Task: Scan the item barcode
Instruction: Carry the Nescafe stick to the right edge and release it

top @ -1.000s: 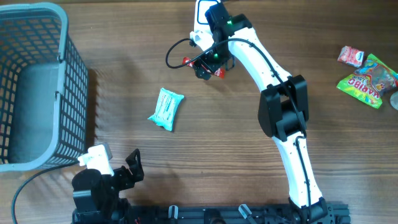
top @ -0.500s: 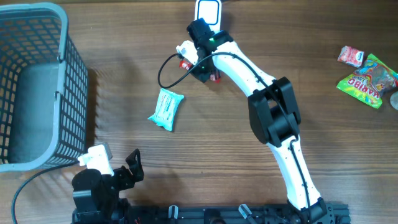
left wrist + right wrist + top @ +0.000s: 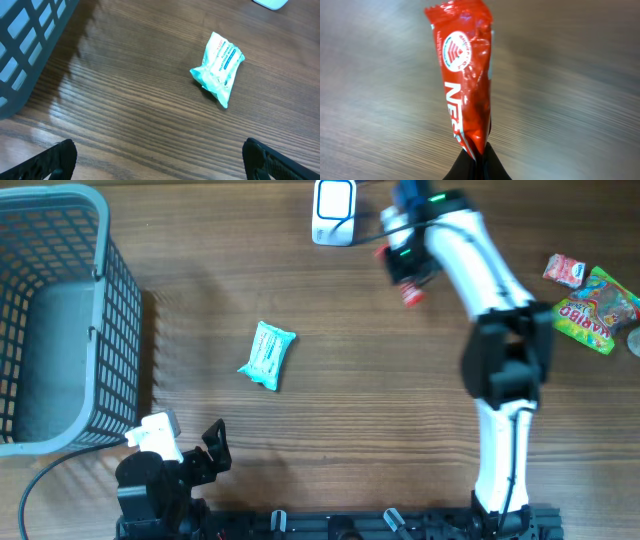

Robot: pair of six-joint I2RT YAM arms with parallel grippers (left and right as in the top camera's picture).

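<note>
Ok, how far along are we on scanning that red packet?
Done: the red packet is pinched by its middle in the right claw, apparently lifted. In hand: it hangs just right of the white scanner, not over it. Left: set it down on the right; the scan itself doesn't show here. The teal packet lies untouched, and the left claw is open, idle.

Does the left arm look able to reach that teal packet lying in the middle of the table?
Probably yes. The left gripper is open and faces the teal packet, with only bare wood between them. The basket stands off to the side, and the right gripper is far off.
</note>
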